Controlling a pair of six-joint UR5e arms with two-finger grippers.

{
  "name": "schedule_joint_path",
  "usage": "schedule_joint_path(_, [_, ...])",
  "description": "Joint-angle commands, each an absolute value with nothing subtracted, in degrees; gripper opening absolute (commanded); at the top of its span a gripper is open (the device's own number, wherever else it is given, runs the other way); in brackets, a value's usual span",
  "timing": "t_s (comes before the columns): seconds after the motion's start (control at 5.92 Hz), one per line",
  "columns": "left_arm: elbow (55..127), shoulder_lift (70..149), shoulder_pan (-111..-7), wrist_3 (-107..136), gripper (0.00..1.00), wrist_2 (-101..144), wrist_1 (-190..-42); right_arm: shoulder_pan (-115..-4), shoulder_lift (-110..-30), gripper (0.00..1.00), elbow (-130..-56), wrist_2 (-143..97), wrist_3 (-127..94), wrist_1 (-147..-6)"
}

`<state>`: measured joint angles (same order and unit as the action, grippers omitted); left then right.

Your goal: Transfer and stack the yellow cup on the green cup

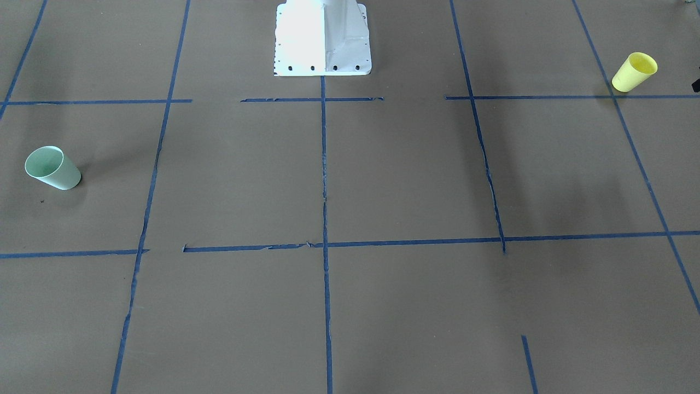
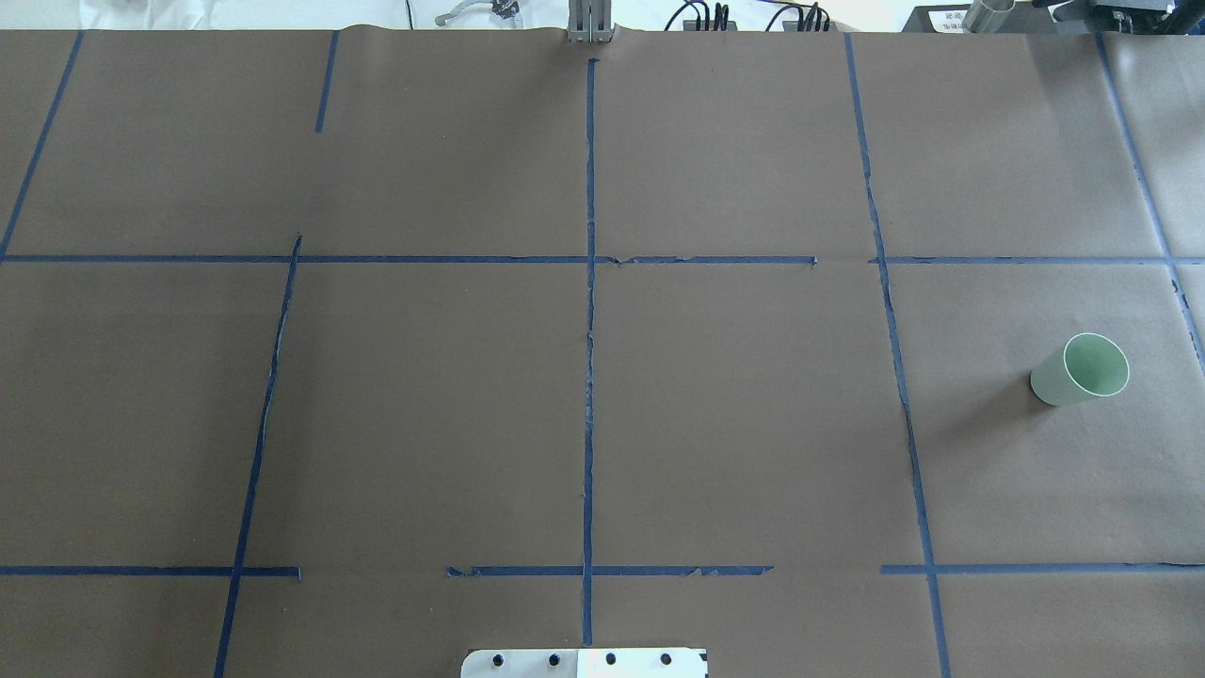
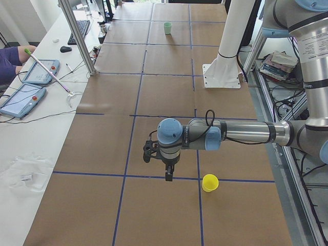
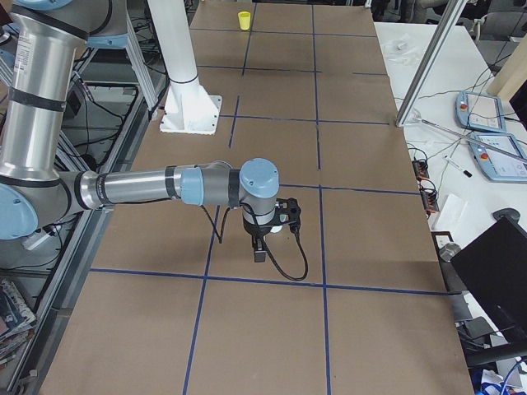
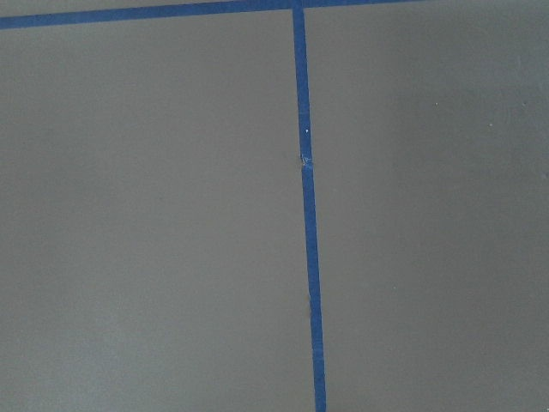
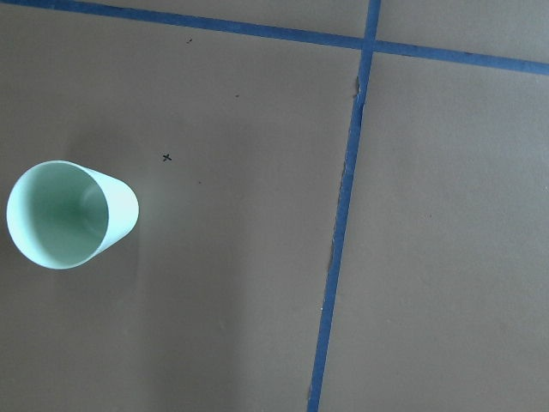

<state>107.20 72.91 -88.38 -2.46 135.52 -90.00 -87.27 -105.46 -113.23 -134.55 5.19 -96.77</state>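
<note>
The yellow cup (image 1: pixel 634 71) stands upright on the brown table near the robot's left end; it also shows in the exterior left view (image 3: pixel 209 182) and the exterior right view (image 4: pixel 244 20). The green cup (image 1: pixel 53 167) stands upright near the robot's right end, and shows in the overhead view (image 2: pixel 1080 369), the exterior left view (image 3: pixel 167 27) and the right wrist view (image 6: pixel 69 215). My left gripper (image 3: pixel 168 175) hangs above the table, beside and apart from the yellow cup. My right gripper (image 4: pixel 258 252) hangs above the table near the green cup. I cannot tell whether either gripper is open or shut.
The white robot base (image 1: pixel 322 38) stands at the table's middle, on the robot's side. Blue tape lines (image 2: pixel 589 377) divide the brown paper into squares. A side bench with tablets (image 3: pixel 31 82) and a metal post (image 3: pixel 77 36) runs along the far edge.
</note>
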Motion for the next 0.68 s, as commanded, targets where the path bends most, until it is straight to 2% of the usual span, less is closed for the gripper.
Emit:
schedule_joint_path(0.0, [109.31, 72.6, -88.33, -2.46, 1.0, 135.7, -89.74, -87.28, -105.47, 1.0, -113.55, -134.65, 5.01, -96.77])
schedule_joint_path(0.34, [110.12, 73.38, -88.15, -2.2, 1.0, 135.53, -90.09, -87.28, -105.56, 1.0, -113.73, -134.65, 4.92, -96.77])
schedule_joint_path(0.51, [110.13, 78.7, -88.24, -2.02, 1.0, 135.7, -90.17, -87.28, -105.56, 1.0, -113.73, -134.65, 4.92, -96.68])
